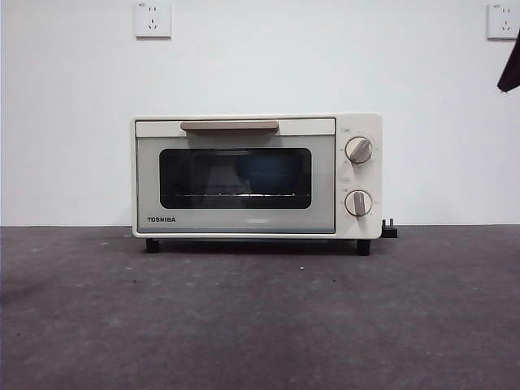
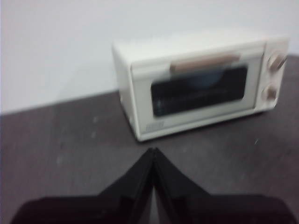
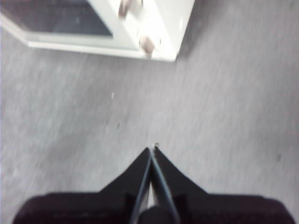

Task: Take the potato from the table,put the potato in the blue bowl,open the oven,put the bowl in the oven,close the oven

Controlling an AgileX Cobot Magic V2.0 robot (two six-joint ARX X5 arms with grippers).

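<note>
Nearest the front camera lies the bare dark counter (image 1: 260, 325); no potato shows on it, so it is presumably in the bowl. Both arms hang back from the oven. The left claw (image 2: 153, 151) has its jaws pressed together with nothing between them, hovering over the counter short of the oven door. The right claw (image 3: 152, 150) is likewise pinched shut and empty, above the counter off the oven's knob corner; in the front view only a dark tip (image 1: 510, 69) shows at about 2 o'clock.

Farther back stands the oven (image 1: 256, 175), door up against its frame, beige handle (image 1: 229, 126) at 12 o'clock on the door. Through the glass a blue shape, likely the blue bowl (image 1: 272, 172), sits on the rack.

Little seems left to fail: the door may not be fully seated and could drop open, or a withdrawing arm could clip a knob (image 1: 358, 149)
</note>
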